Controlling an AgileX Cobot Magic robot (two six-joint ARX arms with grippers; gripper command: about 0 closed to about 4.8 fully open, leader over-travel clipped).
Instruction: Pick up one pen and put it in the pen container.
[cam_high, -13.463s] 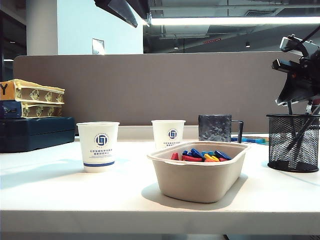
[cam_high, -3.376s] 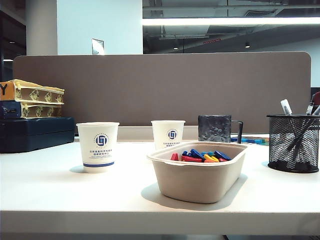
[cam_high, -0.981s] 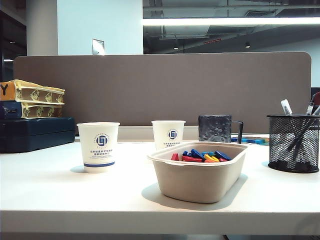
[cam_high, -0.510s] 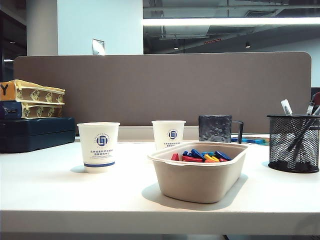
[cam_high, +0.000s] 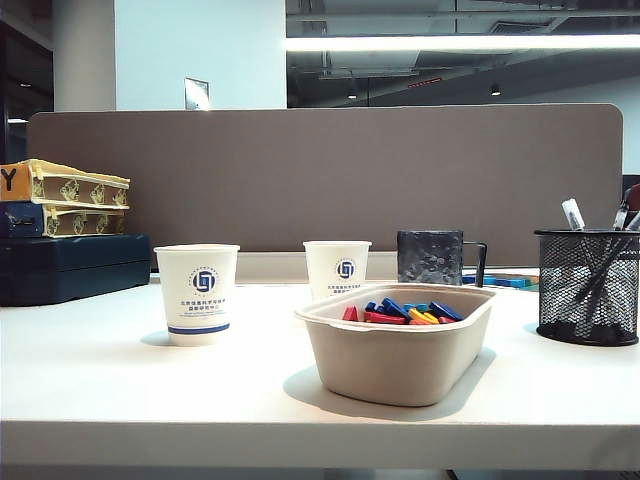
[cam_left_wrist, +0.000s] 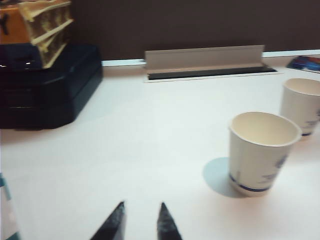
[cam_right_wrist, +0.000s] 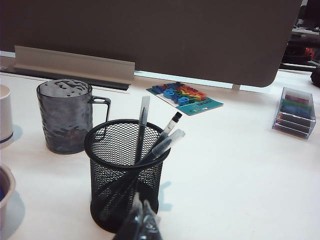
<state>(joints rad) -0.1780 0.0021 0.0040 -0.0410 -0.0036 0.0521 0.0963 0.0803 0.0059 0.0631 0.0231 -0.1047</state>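
The left gripper (cam_left_wrist: 141, 223) hovers over bare white table (cam_left_wrist: 150, 145), its jaws a little apart and empty. The right gripper (cam_right_wrist: 141, 219) is pressed closed, holding nothing, just before the black wire-mesh pen container (cam_right_wrist: 125, 172). The white-tipped dark pen (cam_right_wrist: 141, 130) stands inside it, leaning toward one o'clock.

Left hand (cam_left_wrist: 141, 222) with black pointed fingertips, right hand (cam_right_wrist: 140, 220) with dark, glossy tips

Bright ceiling strip light (cam_high: 460, 43) overhead; soft shadows beneath cups; left wrist view blurred.
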